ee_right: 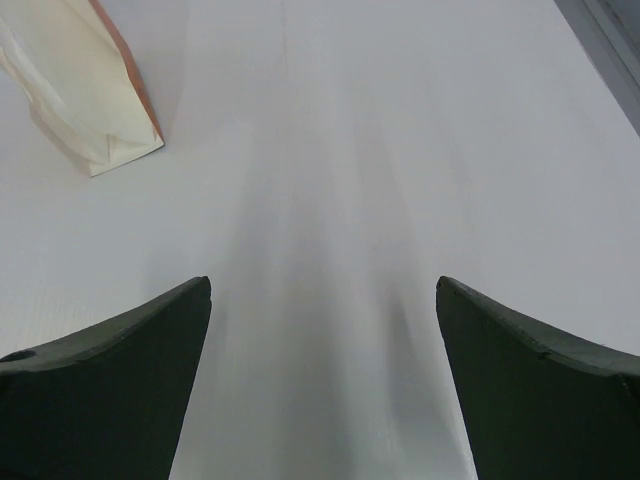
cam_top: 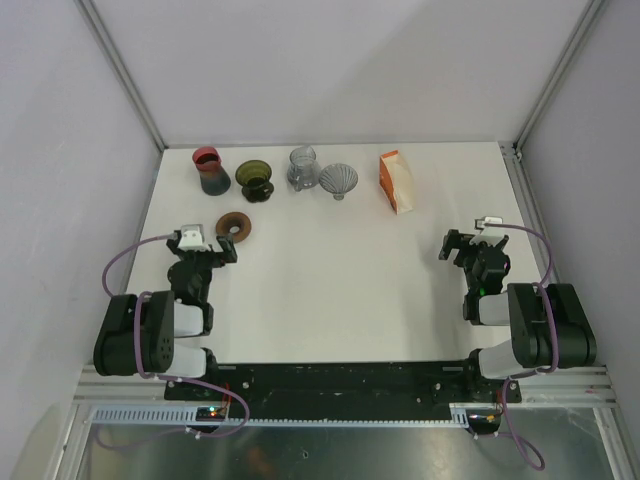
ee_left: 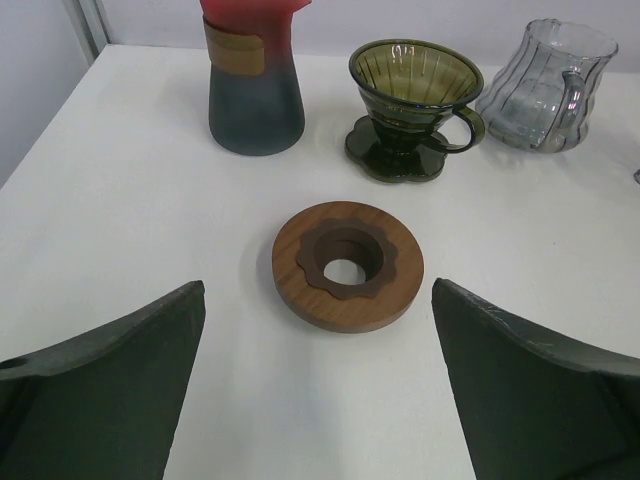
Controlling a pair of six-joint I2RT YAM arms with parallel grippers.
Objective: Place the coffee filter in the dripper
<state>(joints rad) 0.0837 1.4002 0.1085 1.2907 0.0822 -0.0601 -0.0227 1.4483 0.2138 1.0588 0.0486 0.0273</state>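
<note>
Since the pack of filters [cam_top: 397, 182] lies by the table's [cam_top: 330, 300] far edge, right of the middle, with its long side running far to near, the right jaws look the closer pair. They stand wide open and empty, the pack ahead and to their left. The left jaws, also spread and empty, face a wooden ring [ee_left: 395, 290], with the green dripper [ee_left: 410, 90] just beyond it.

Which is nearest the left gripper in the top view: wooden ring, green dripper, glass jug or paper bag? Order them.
1. wooden ring, just ahead of the left gripper
2. green dripper, back left
3. glass jug, back middle
4. paper bag, back right
</note>
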